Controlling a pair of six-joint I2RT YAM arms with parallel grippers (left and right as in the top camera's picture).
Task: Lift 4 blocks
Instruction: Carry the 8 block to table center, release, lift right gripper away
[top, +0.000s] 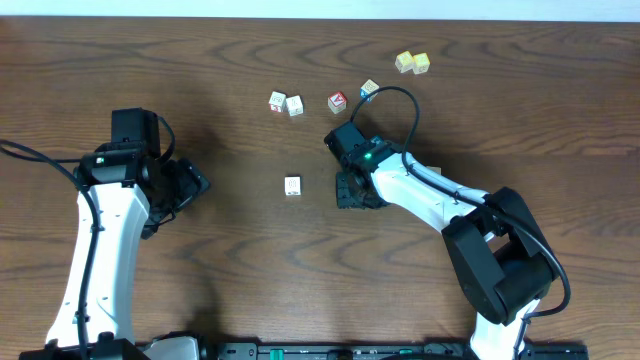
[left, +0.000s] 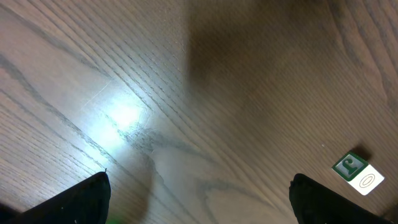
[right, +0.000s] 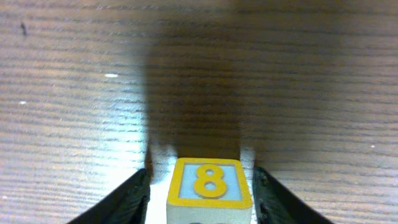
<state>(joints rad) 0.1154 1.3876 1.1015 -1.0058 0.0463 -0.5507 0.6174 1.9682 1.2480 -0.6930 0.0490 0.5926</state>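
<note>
Right claw (right: 200, 186) stands open, a gap at each side of the cream toy cube with yellow 8 (right: 209, 182) between its fingers. Left claw (left: 200, 194) hangs wide open over the brown wooden counter (left: 261, 93).

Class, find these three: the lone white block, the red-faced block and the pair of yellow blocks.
lone white block (top: 293, 186): overhead view, centre of its top face.
red-faced block (top: 338, 102): overhead view, on the red top face.
pair of yellow blocks (top: 405, 62): overhead view, top of the one nearer the red-faced block.
</note>
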